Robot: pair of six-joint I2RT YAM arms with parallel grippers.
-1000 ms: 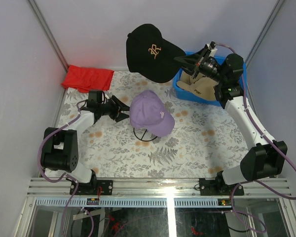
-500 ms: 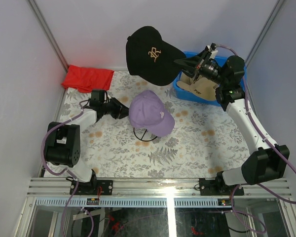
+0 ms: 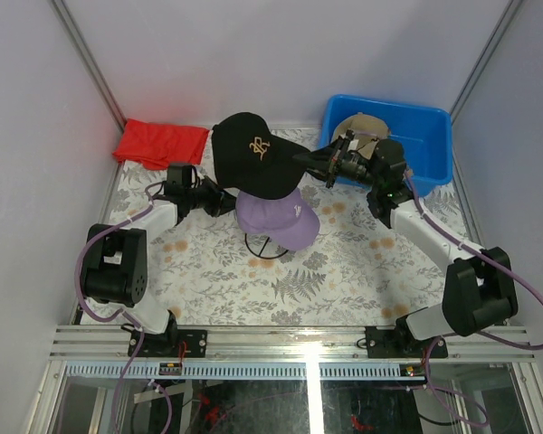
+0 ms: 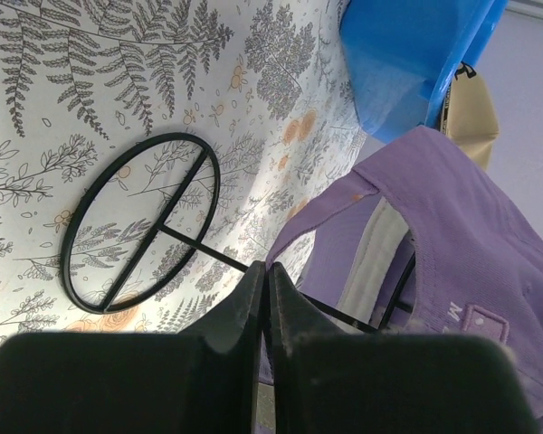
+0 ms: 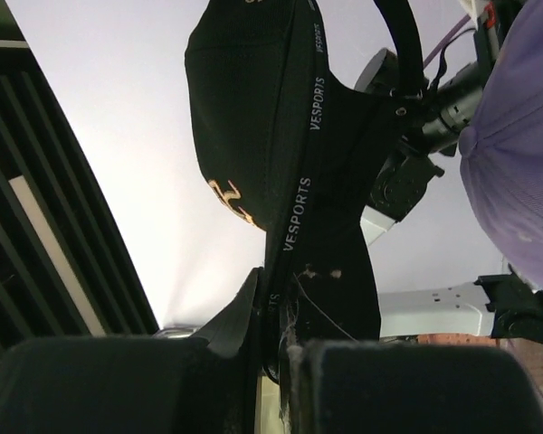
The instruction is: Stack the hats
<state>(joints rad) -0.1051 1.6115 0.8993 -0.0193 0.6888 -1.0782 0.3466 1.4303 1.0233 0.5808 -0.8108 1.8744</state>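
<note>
1. Between the fingers of the right end effector [image 5: 271, 303], the brim of the black cap [image 3: 253, 161] is clamped. The jaws are narrow and pressed flat on the fabric, and the crown hangs out ahead of the fingertips.
2. Just below and ahead of that end effector, the lavender cap [image 3: 285, 224] sits on the wire stand [image 4: 140, 226]. From above, the black crown covers the lavender cap's rear half. Whether the two already touch cannot be told.
3. The step in hand looks like setting the black cap onto the lavender one. The next move calls for lowering the crown squarely over the lavender crown and turning the brim to match the one beneath. The right end effector should let go only once the cap is seated, or it may slide off the rounded top.
4. On the far side of the stand from the right end effector, the left end effector [image 4: 264, 280] has its fingers pressed together with no gap. Its tips lie at the lavender cap's rear rim, beside the strap opening. Whether they pinch a fold of fabric cannot be told; it may be steadying the cap.
5. Behind the right end effector, a blue bin [image 3: 434, 136] holds a tan cap [image 3: 360, 127], not yet stacked.
6. Behind the left end effector, at the desk's [image 3: 344, 271] far corner, lies a red cloth [image 3: 161, 143].
</note>
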